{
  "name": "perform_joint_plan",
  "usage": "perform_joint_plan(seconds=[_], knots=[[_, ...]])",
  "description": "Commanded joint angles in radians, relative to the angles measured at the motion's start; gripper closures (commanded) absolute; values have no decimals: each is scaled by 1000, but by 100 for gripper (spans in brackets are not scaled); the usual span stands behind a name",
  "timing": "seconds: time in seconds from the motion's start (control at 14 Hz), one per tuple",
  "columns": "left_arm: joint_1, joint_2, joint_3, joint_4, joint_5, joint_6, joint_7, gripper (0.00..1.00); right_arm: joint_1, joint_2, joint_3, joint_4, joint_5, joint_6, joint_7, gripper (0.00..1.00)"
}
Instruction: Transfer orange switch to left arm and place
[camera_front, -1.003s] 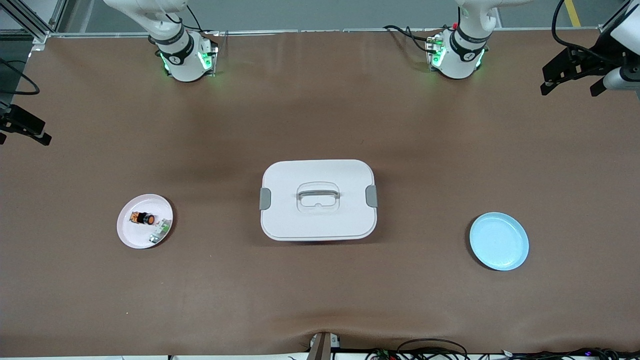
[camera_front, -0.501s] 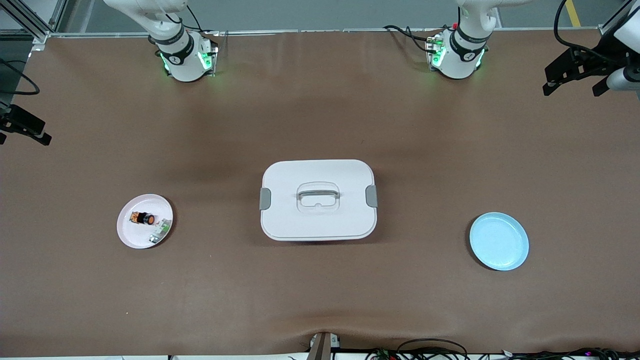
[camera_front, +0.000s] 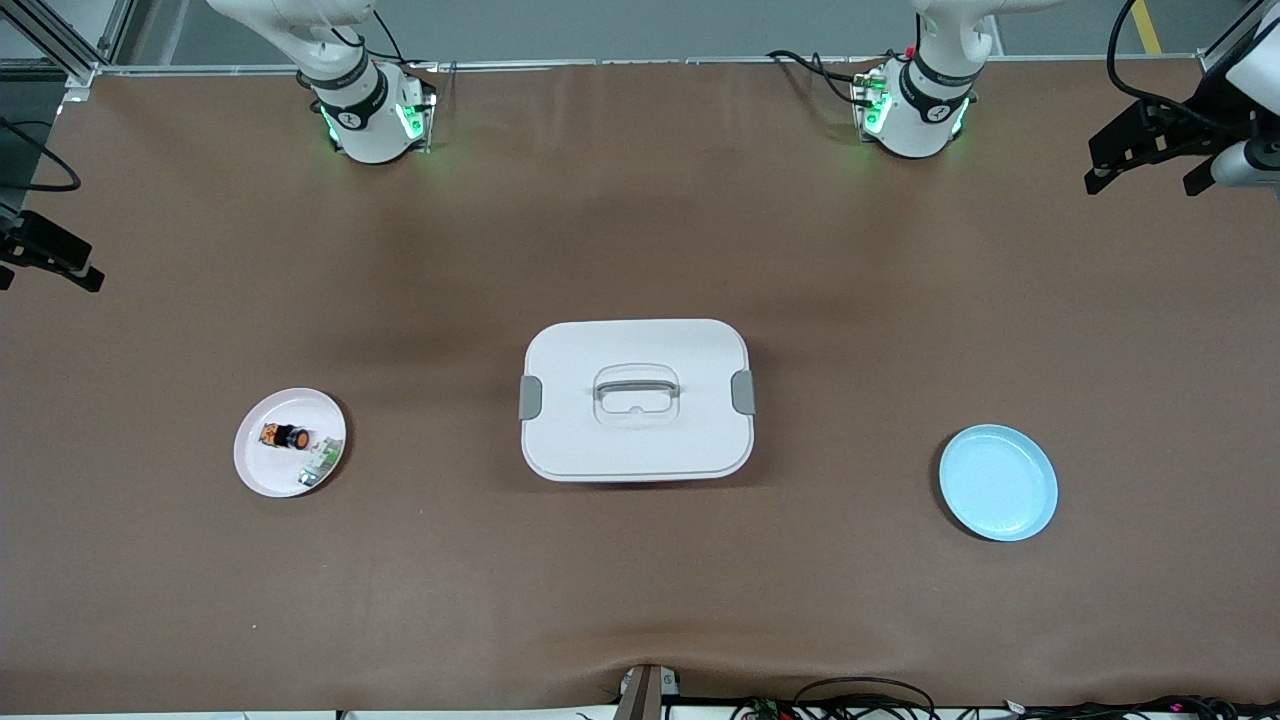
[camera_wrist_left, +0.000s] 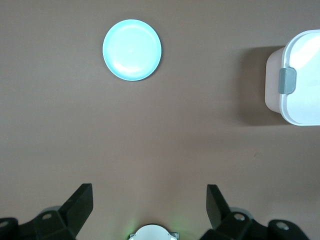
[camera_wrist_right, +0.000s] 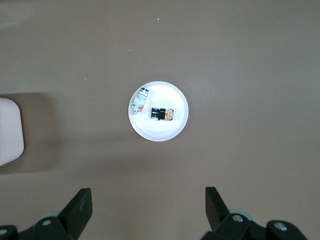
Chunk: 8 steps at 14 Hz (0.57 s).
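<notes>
— Where was the orange switch (camera_front: 286, 436)?

— It lay on its side on the pink plate (camera_front: 262, 470), just beside a small green-and-white part (camera_front: 320, 463), toward the right arm's end of the table.

— And the box (camera_front: 637, 400)?

— Lid on, mid-table, between the pink plate and the blue plate (camera_front: 998, 482).

— The grippers?

— The right gripper (camera_wrist_right: 148, 210) hung high over the table, looking down on the pink plate, fingers spread wide and holding nothing. The left gripper (camera_wrist_left: 149, 205) hung high at its own end, fingers equally wide apart, empty.
</notes>
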Motion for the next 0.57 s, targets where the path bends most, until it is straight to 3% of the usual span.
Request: perform_joint_plan(seconds=[0.0, 0.5], knots=[[2, 1, -2, 21, 15, -18, 11, 0, -4, 38, 6, 25, -8, 8, -5, 0], [0, 2, -8, 18, 15, -62, 13, 0, -1, 93, 7, 25, -3, 76, -5, 0]])
